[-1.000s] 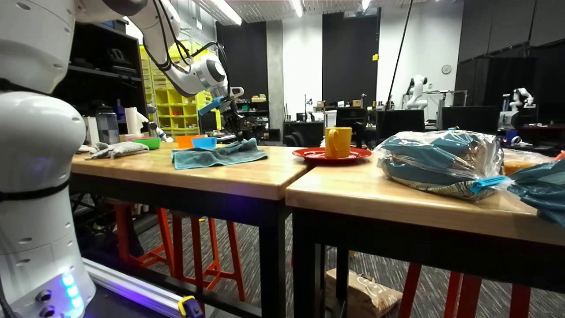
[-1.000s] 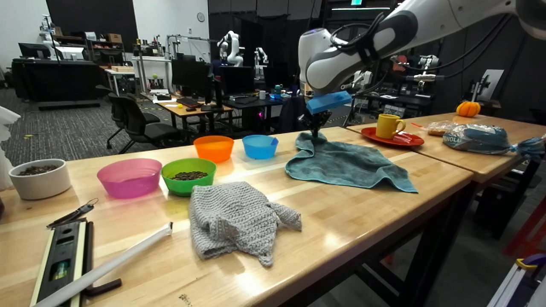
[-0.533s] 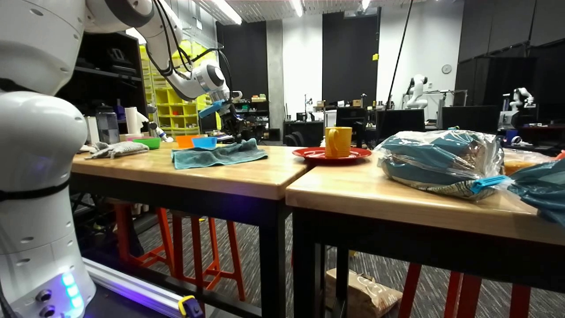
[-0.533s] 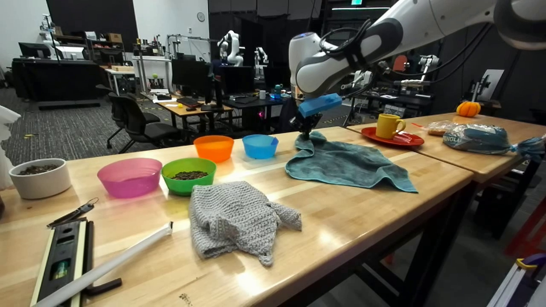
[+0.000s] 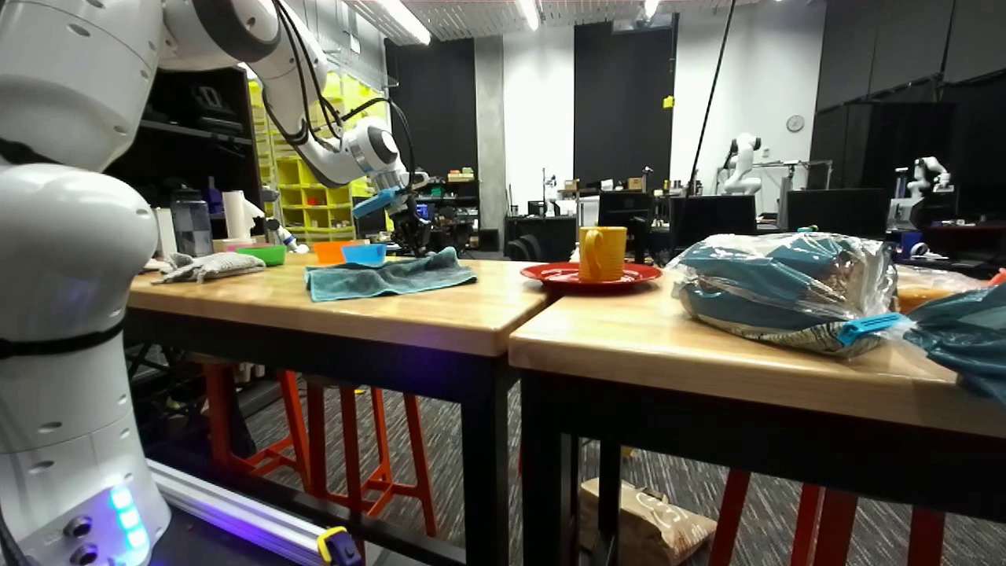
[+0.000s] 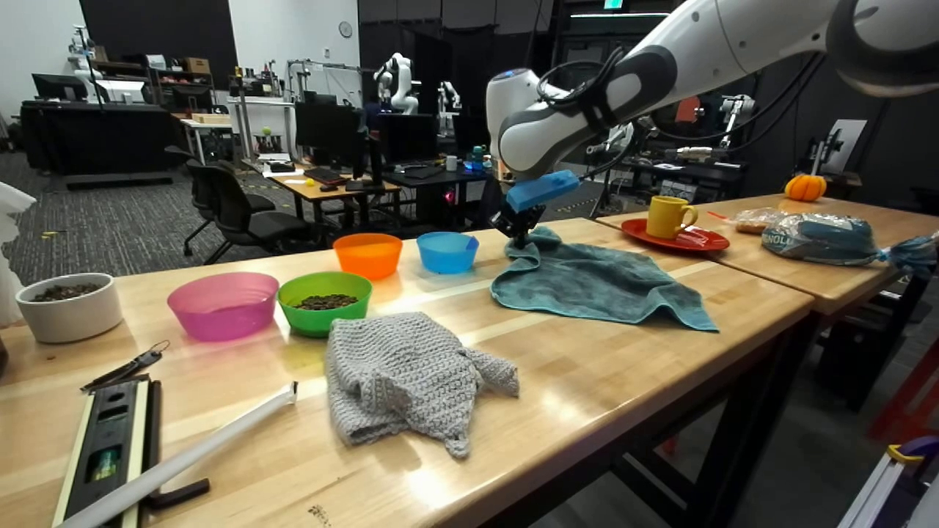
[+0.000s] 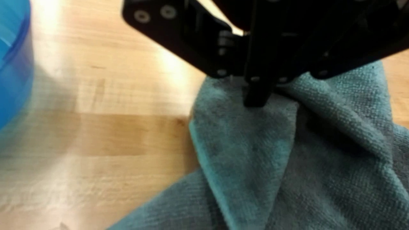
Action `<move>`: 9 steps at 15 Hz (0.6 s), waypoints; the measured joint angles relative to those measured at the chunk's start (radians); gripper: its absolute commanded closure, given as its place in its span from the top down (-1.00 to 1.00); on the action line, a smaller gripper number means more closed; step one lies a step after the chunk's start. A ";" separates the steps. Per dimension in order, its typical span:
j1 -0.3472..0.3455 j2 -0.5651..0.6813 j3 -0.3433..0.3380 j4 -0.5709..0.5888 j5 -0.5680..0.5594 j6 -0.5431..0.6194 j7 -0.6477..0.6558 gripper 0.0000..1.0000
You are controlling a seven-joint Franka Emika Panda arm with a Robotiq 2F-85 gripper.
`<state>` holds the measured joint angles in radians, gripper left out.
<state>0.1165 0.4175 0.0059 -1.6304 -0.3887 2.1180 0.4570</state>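
My gripper (image 7: 254, 100) is shut, its dark fingertips together over a folded corner of the teal towel (image 7: 243, 147) in the wrist view. No cloth shows pinched between them; whether they touch the fabric I cannot tell. In an exterior view the gripper (image 6: 519, 240) stands at the raised far corner of the towel (image 6: 594, 286), which lies rumpled on the wooden table. From another angle the gripper (image 5: 416, 245) appears just above or behind the towel (image 5: 393, 277). A blue bowl (image 7: 14, 76) is close by, at the wrist view's left edge.
Near the blue bowl (image 6: 446, 254) stand orange (image 6: 368, 257), green (image 6: 323, 312) and pink (image 6: 222, 308) bowls. A grey knitted cloth (image 6: 411, 374) lies nearer the camera. A yellow mug (image 6: 666, 218) sits on a red plate (image 6: 708, 240), with a bagged loaf (image 6: 820, 238) beyond.
In an exterior view my gripper has shifted left and slightly down, towards the blue bowl's side, staying shut. The towel and the other objects have kept their places.
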 measured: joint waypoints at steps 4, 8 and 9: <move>0.000 0.025 -0.007 0.025 0.008 0.000 -0.002 -1.00; 0.000 0.063 -0.014 0.084 0.034 -0.001 -0.017 -1.00; 0.000 0.075 -0.014 0.102 0.040 -0.001 -0.018 -1.00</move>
<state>0.1167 0.4926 -0.0082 -1.5287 -0.3488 2.1173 0.4389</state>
